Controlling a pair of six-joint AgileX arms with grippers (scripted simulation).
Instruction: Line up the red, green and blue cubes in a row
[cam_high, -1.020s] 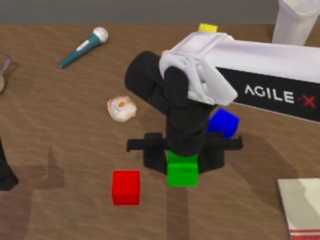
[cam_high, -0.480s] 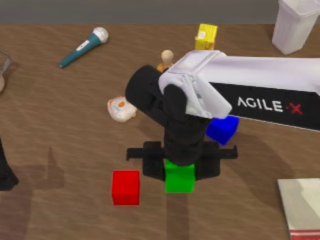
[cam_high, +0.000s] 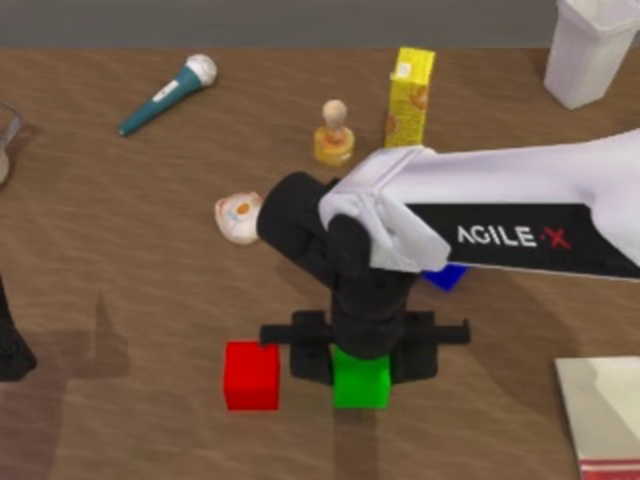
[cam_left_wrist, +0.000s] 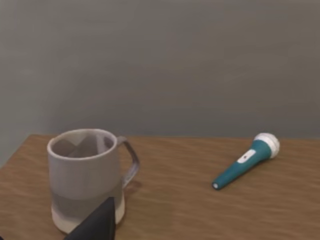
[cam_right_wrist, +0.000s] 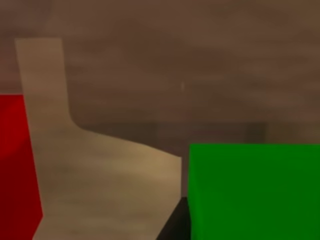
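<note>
My right gripper is shut on the green cube, holding it low over the table near the front middle. The red cube rests just to its left, level with it and a small gap away. In the right wrist view the green cube fills the near corner, and the red cube shows at the opposite edge. Only a corner of the blue cube peeks out from under the right arm, behind and to the right of the green one. My left arm stays parked at the table's left edge.
A teal microphone lies at the back left. A tall yellow carton and a wooden peg figure stand at the back middle. A white container is back right, a white-and-red pad front right, a grey mug far left.
My right gripper has carried the green cube toward the table's front edge, bringing it level with the red cube. The arm has come forward, uncovering the carton and peg figure and hiding most of the blue cube.
</note>
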